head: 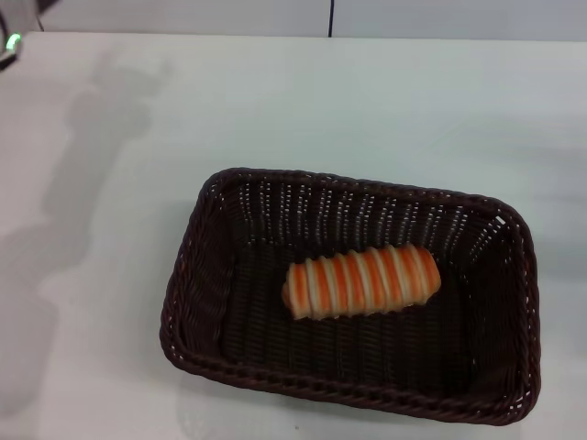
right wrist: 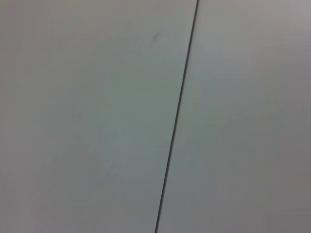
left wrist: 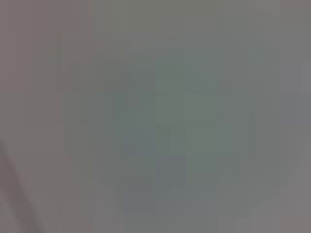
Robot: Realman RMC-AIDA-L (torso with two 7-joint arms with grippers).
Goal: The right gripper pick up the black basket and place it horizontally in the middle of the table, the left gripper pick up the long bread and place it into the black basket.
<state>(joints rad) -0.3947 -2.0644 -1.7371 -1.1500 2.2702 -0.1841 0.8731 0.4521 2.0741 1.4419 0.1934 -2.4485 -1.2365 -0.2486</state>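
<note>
The large rectangular woven wicker basket (head: 229, 302), very dark brown-black with a braided rim and sloping openwork sides, sits on the plain white tabletop (head: 303, 110) in the head view, its long side running across the view, slightly turned. Inside it, on the basket floor near the middle, lies the short cylindrical bread roll (head: 361, 280), ribbed with orange and cream crosswise stripes, lengthwise along the basket and apart from all four walls. No brand, label or writing can be read on the basket, the roll or the tabletop. Only the head view shows these things; it also catches a green glowing ring (head: 13, 41) at its far left corner, part of the left arm, with soft shadows falling across the tabletop on that side. Neither claw appears in any view, so whether either is apart or together cannot be told. The left wrist view gives only a blurred grey field with nothing to make out. The right wrist view shows a pale flat surface crossed by a thin dark seam line (right wrist: 178, 111).
</note>
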